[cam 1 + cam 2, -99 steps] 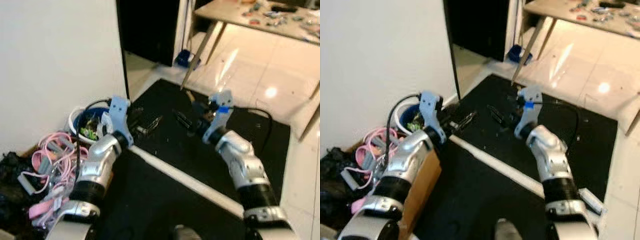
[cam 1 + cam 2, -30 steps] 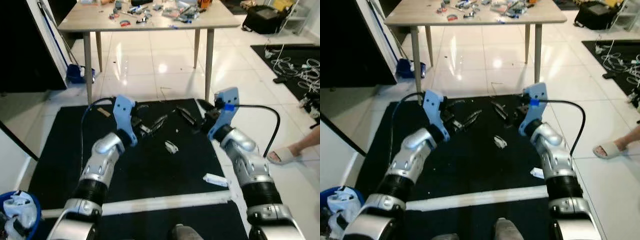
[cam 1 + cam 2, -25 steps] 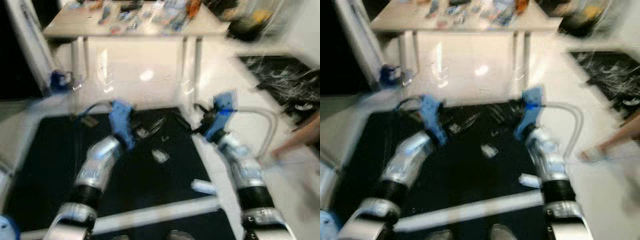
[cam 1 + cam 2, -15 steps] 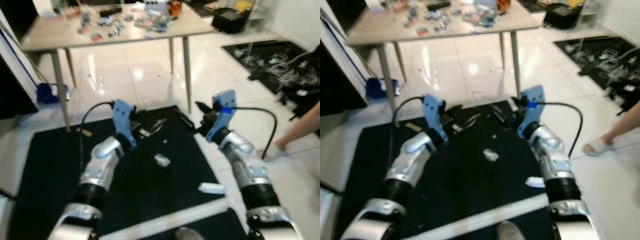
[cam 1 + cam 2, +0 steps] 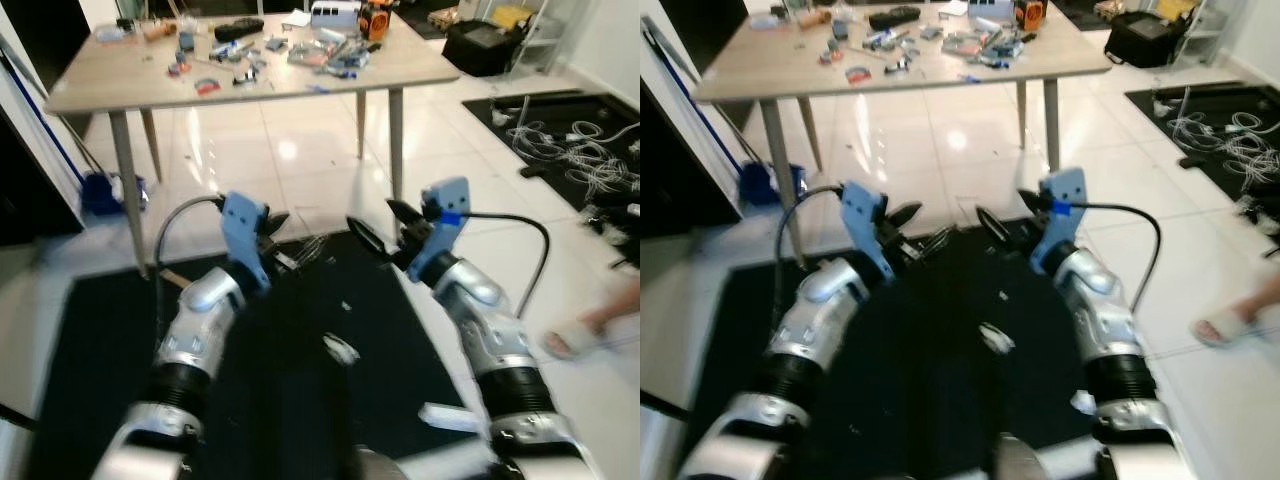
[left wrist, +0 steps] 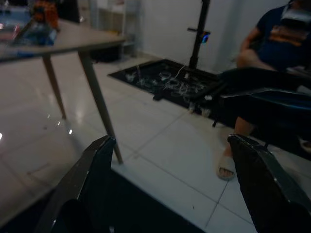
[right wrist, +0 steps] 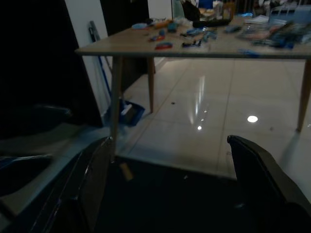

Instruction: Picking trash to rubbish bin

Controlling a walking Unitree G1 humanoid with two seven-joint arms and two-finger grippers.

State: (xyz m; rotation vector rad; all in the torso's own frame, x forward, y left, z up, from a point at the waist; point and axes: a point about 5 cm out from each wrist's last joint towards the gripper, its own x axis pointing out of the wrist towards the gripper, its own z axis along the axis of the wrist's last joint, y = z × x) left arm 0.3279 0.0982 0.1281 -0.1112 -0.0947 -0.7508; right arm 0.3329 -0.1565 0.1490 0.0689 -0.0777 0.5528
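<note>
A crumpled white scrap of trash lies on the black floor mat. A second white scrap rests near the mat's right edge. Both arms are held up in front of me above the mat. My left gripper is open and holds nothing, a little up and left of the crumpled scrap. My right gripper is open and holds nothing too, above and right of that scrap. In the wrist views the left fingers and the right fingers stand wide apart with nothing held between them.
A wooden table strewn with small items stands just beyond the mat, its legs at the mat's far edge. A blue dustpan sits to the left. A person's slippered foot is at the right, with cables farther back.
The camera has swung from the wall and bin corner to face the table and mat, then tilted up. Both grippers stay raised and open. The person's foot came into view.
</note>
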